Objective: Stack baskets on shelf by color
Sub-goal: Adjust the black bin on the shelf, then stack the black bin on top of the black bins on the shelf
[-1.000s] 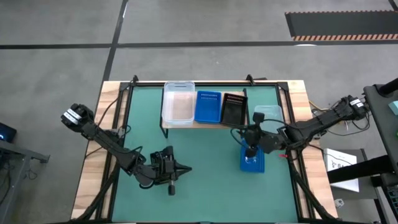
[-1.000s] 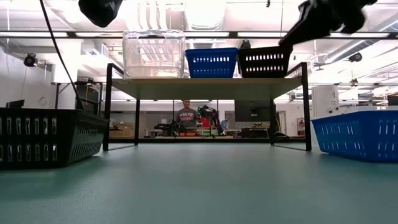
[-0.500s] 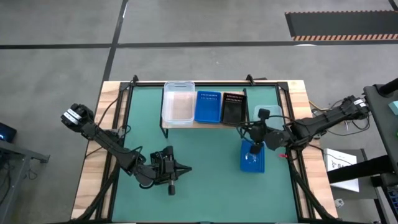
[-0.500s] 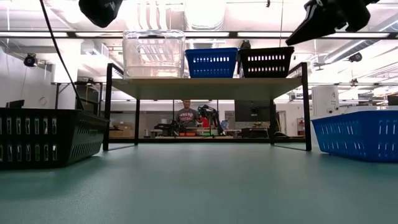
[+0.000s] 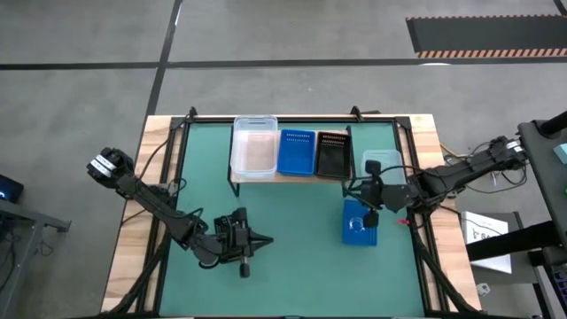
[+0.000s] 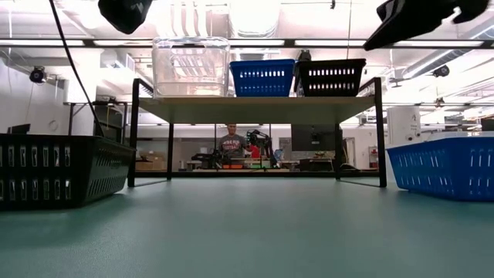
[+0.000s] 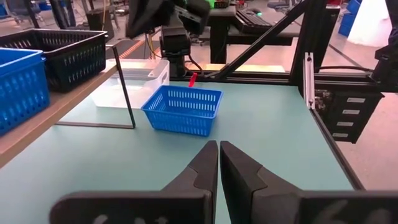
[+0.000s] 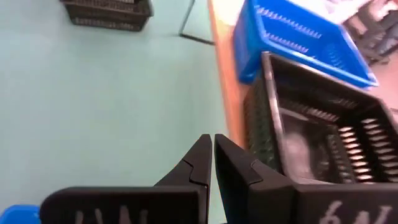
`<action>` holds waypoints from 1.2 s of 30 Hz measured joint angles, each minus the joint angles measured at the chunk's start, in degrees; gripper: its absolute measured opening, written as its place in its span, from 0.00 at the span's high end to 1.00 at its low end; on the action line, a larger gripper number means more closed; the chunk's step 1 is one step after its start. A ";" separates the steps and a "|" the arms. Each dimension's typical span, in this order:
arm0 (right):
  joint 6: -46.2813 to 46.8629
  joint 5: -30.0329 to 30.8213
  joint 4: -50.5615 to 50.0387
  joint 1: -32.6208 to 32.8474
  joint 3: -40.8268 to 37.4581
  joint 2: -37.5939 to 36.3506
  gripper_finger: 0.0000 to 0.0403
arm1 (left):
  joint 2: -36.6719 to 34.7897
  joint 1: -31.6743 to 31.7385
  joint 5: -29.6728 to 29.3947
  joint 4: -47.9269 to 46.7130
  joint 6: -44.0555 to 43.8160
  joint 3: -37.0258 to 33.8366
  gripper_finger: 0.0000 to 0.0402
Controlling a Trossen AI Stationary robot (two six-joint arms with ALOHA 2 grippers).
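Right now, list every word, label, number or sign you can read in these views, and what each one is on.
None can be read.
Right gripper: pale marks on its body, cut off by the picture's edge, unreadable.
Person's shirt: a dark print, too small to read.
Paper sheet beside the table: dark marks, too small to read.

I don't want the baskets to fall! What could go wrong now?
The right gripper is shut and empty, right beside the shelf. If it swings wide, it might bump the black basket at that end. It hangs over the blue basket on the table; grabbing with fingers shut could just shove it.
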 joint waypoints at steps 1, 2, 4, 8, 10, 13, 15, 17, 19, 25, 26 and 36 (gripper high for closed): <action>0.07 -0.53 0.03 0.00 0.00 0.37 0.97 | 0.00 0.03 0.00 0.01 0.17 0.00 1.00; 0.07 -0.47 0.07 0.00 0.00 0.72 0.97 | 0.01 0.05 0.00 0.02 0.18 0.00 1.00; 0.01 0.43 0.19 -0.14 -0.02 1.65 0.97 | 0.04 0.07 -0.02 0.02 0.20 0.00 1.00; -0.11 5.41 0.74 -0.41 -0.02 3.53 0.97 | 0.06 0.07 -0.04 0.02 0.20 0.00 1.00; -0.11 7.66 1.01 -0.48 -0.02 4.30 0.97 | 0.07 0.07 -0.05 0.02 0.22 0.00 1.00; -0.13 8.86 0.96 -0.74 -0.02 4.71 0.97 | 0.07 0.07 -0.08 0.02 0.75 0.00 1.00; -0.11 8.96 0.96 -1.12 -0.02 4.69 0.97 | 0.07 0.13 -0.13 0.04 1.72 0.00 1.00; -0.13 8.96 0.86 -1.64 -0.02 4.56 0.97 | 0.07 0.14 -0.17 0.66 3.04 0.00 1.00; -0.53 9.00 0.36 -2.13 -0.02 4.36 0.97 | 0.07 0.15 -0.22 1.67 4.38 0.00 1.00; -0.92 10.48 -2.00 -4.81 -0.02 4.20 0.97 | 0.07 0.15 -0.20 2.01 4.86 0.04 1.00; -1.05 10.80 -2.48 -5.25 -0.02 4.20 0.97 | 0.07 0.15 -0.20 2.01 4.87 0.04 1.00; -1.01 -0.30 0.58 -5.87 -0.04 4.32 0.97 | 0.07 0.15 -0.20 1.92 5.26 0.01 1.00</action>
